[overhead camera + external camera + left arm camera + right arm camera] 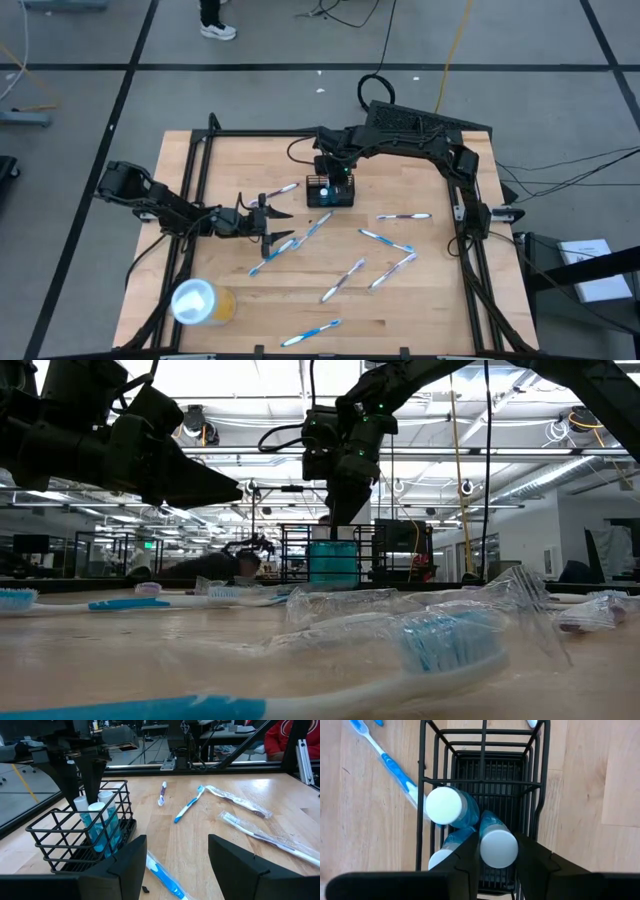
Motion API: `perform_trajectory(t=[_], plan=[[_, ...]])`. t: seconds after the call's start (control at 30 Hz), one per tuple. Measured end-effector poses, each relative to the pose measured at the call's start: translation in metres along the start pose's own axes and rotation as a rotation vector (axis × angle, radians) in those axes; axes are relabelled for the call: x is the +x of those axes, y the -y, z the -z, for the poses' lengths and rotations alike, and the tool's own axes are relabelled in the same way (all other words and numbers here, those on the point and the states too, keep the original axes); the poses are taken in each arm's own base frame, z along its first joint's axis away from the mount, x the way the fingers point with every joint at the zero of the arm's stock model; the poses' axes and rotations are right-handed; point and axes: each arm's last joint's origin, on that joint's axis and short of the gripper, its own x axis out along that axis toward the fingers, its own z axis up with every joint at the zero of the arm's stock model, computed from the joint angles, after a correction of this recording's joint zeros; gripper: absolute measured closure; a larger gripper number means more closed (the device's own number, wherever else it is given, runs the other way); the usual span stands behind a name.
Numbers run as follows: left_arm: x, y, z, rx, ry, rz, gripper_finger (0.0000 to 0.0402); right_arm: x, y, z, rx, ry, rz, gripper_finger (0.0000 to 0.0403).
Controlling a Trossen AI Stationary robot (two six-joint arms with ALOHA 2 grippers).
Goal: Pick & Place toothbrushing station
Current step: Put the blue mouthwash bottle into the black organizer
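The toothbrushing station (pixel 331 195) is a small black wire holder standing on the wooden table. Three blue tubes with white caps stand inside it, as the left wrist view (pixel 60 822) and the right wrist view (pixel 482 781) show. My right gripper (pixel 497 842) reaches down into it from above and is shut on one tube (pixel 492 822). My left gripper (pixel 283 225) stands open and level left of the station. Nothing is between its fingers; a wrapped toothbrush (pixel 162 875) lies on the table below them. My right gripper pinches the white cap (pixel 498 849) of one blue tube between its two fingers. The fingers (pixel 92 775) come from above and point steeply down. The tube stands nearly upright inside the holder, next to the other two tubes; its lower end is hidden.
Several toothbrushes, some in clear wrappers, lie scattered over the table, such as one (pixel 403 216) right of the station and one (pixel 342 280) nearer the front. A yellow cup with a white lid (pixel 200 302) stands upright at the near left.
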Motion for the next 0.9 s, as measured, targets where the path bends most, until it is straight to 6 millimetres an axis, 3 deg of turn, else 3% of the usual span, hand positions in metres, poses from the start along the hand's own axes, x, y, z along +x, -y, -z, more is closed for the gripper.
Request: perform_trajectory(t=[0.13,0.33,0.67,0.9], plan=[[0.0000,0.0000,0.0000,0.000,0.000,0.000,0.0186,0.0001,0.0000,0.0001,0.007,-0.001,0.000,0.0314],[0.0000,0.0000,0.0000,0.000,0.000,0.000,0.0186,0.0012,-0.0007,0.0004,0.009,-0.007,-0.001,0.0258],[0.0000,0.0000,0.0000,0.000,0.000,0.001,0.0186,0.0016,-0.0012,0.0000,0.005,-0.006,-0.002,0.0282],[0.0000,0.0000,0.0000,0.000,0.000,0.001,0.0186,0.0023,-0.0035,-0.0015,-0.006,-0.003,0.006,0.0262]])
